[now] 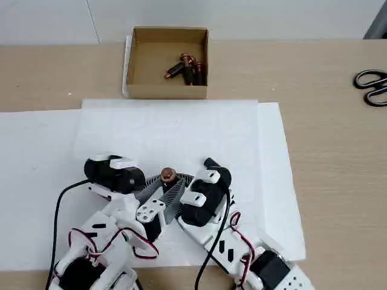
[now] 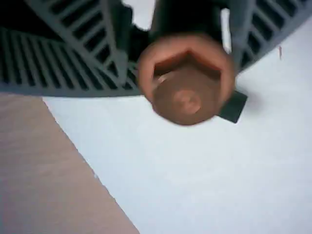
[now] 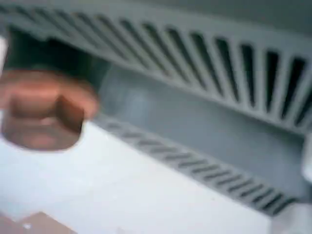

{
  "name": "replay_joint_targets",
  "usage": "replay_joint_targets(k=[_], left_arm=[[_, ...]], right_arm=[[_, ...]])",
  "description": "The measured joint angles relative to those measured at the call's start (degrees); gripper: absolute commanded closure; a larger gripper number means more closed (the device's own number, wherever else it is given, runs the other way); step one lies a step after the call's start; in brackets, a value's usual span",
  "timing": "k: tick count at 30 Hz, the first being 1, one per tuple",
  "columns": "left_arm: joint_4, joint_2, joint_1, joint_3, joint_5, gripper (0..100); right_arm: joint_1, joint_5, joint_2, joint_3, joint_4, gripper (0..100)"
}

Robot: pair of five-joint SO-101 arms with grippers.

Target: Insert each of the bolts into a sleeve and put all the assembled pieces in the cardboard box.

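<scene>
A copper-headed bolt sits in a black sleeve between the two arms' grippers, low over the white sheet. In the left wrist view the bolt head faces the camera. Grey ribbed fingers stand on both sides of it, and the black sleeve pokes out behind. My left gripper is open around this piece. My right gripper presses in from the other side, with the bolt head close by. The cardboard box at the back holds several assembled pieces.
Black-handled scissors lie at the right edge of the wooden table. The white sheet covers the middle and left of the table, with bare room between the grippers and the box.
</scene>
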Motion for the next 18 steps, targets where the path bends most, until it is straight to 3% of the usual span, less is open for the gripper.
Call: replay_joint_targets(k=[11, 18], left_arm=[[0.00, 0.09, -0.26, -4.13, 0.62, 86], [0.00, 0.09, -4.04, -6.68, 0.09, 86]], right_arm=[[0.00, 0.00, -0.18, -0.09, -0.18, 99.5], [-0.09, 0.00, -0.09, 0.00, -0.18, 99.5]])
